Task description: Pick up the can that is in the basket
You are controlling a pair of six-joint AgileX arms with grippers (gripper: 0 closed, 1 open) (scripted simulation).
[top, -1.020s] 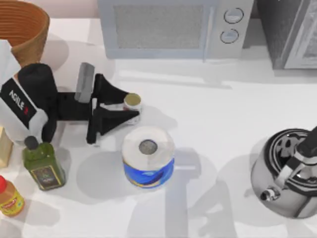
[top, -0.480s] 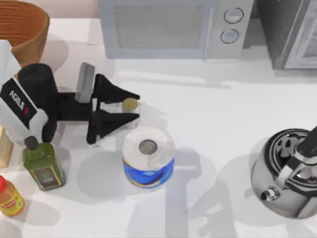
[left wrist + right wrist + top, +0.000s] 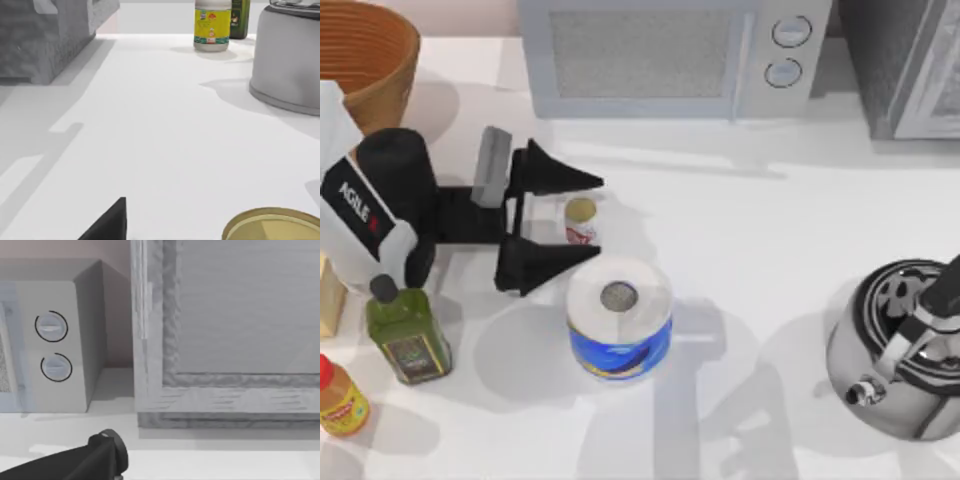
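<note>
The left gripper (image 3: 588, 221) has its fingers spread wide, flanking the can (image 3: 580, 221) without touching it. The can stands upright on the desk (image 3: 750, 260), well apart from the basket (image 3: 365, 55) at ten o'clock.

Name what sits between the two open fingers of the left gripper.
In the top view, the can stands upright on the table between the left gripper's spread fingers, touching neither.
</note>
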